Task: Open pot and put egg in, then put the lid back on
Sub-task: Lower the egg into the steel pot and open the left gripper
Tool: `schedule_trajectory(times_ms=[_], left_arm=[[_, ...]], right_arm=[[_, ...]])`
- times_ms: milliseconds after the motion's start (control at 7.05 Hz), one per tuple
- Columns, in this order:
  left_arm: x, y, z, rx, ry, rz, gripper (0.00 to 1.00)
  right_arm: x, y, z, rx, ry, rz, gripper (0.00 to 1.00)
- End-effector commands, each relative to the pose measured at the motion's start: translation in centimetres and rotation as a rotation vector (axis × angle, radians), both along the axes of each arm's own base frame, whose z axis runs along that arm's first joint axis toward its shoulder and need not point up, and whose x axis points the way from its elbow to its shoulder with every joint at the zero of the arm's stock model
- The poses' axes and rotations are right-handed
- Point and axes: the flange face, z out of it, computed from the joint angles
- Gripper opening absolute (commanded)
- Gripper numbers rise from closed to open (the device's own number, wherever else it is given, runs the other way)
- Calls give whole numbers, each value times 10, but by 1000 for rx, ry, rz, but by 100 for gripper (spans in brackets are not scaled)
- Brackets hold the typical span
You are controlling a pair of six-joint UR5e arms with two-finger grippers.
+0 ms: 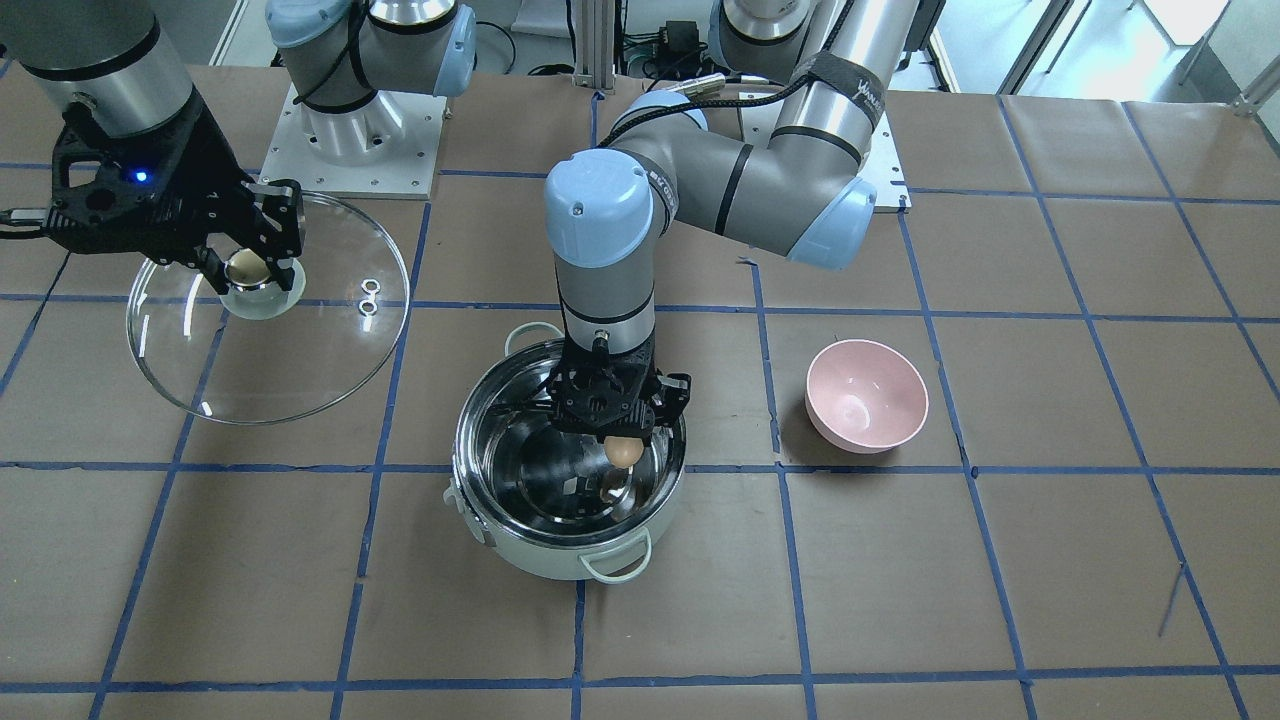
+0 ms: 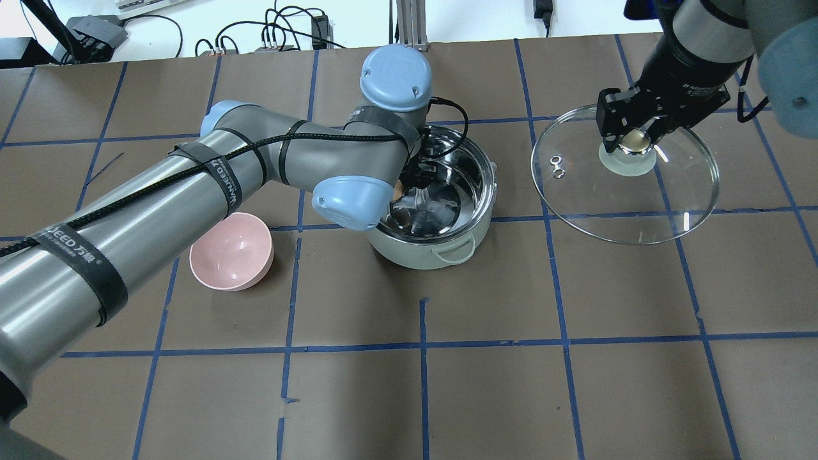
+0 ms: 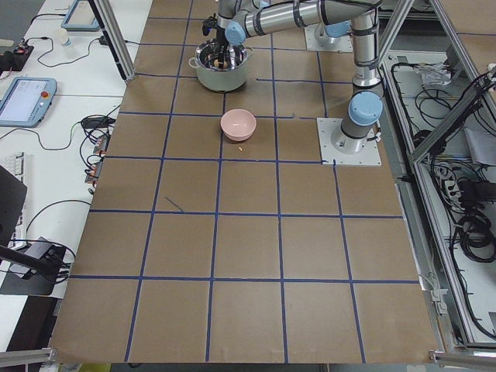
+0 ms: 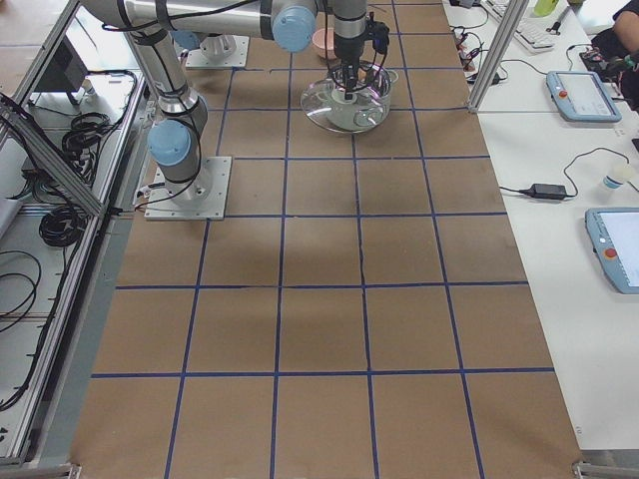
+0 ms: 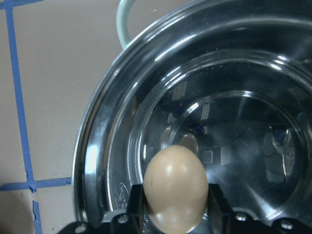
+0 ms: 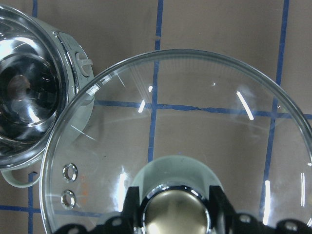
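Note:
The mint-green pot (image 1: 520, 555) stands open at the table's middle, its steel inside bare (image 5: 234, 122). My left gripper (image 1: 622, 447) is shut on the light brown egg (image 1: 623, 452) and holds it inside the pot's rim, above the bottom. In the left wrist view the egg (image 5: 175, 187) sits between the two fingers. My right gripper (image 1: 252, 268) is shut on the brassy knob (image 6: 174, 212) of the glass lid (image 1: 330, 350) and holds the lid in the air, off to the pot's side. The lid also shows in the overhead view (image 2: 639, 198).
A pink bowl (image 1: 866, 395) stands empty on the table on the pot's other side from the lid. Both arm bases (image 1: 350, 130) stand at the table's robot-side edge. The brown table has blue tape grid lines (image 1: 780, 470).

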Motion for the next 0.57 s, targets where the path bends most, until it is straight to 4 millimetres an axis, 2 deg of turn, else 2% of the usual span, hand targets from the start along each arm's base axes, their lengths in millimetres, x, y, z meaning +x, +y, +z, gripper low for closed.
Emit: schedule_trajectory(times_ms=[0, 142, 284, 426], left_arm=[[0, -1, 1, -2, -1, -9, 89], [0, -3, 5, -9, -1, -17, 91], [10, -11, 21, -26, 12, -1, 92], [31, -23, 37, -24, 23, 7, 94]], right_arm=[[0, 1, -1, 1, 0, 2, 23], [0, 1, 0, 0, 0, 2, 23], [0, 1, 0, 0, 0, 2, 23], [1, 1, 0, 0, 0, 2, 23]])
